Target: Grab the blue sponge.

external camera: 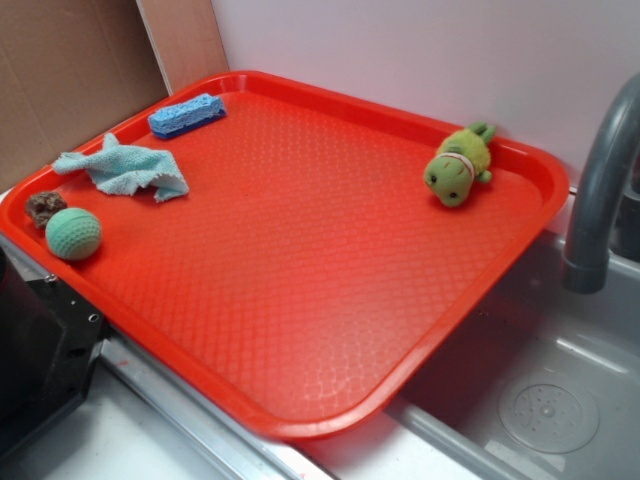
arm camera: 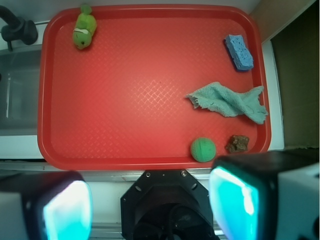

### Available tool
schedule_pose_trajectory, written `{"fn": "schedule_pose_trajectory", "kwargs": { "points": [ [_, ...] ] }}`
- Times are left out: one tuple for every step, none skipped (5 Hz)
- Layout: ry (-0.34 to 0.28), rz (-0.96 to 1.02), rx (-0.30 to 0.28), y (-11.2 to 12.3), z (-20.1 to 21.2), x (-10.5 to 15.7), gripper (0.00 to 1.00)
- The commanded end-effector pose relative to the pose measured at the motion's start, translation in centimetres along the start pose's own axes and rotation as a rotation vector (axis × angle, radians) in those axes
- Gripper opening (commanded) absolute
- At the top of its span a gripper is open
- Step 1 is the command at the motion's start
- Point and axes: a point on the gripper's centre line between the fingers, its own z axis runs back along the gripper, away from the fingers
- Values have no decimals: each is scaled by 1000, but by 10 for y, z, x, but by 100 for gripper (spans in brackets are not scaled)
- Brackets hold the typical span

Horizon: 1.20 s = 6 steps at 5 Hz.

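Gripper (arm camera: 150,202) jaws spread wide, empty, off the red tray (arm camera: 150,161). Align them across the blue sponge (arm camera: 239,52) short sides before descending.

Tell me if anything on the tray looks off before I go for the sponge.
Nothing is spilled or damaged. The teal rag lies crumpled, not folded, between the blue sponge and the green ball. The red tray overhangs the sink. The gripper is open, well short of the sponge.
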Motion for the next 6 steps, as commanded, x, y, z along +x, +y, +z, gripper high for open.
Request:
{"fn": "schedule_pose_trajectory", "kwargs": {
  "points": [
    [0,0,0,0,0,0,100],
    [-35,-93,65,42,-19,38,100],
    [-80,-209,70,67,-27,74,100],
    [-80,-209,70,67,-27,74,100],
    [-80,-209,70,67,-27,74,100],
    [-80,-209,70,67,-27,74,100]
  ]
}}
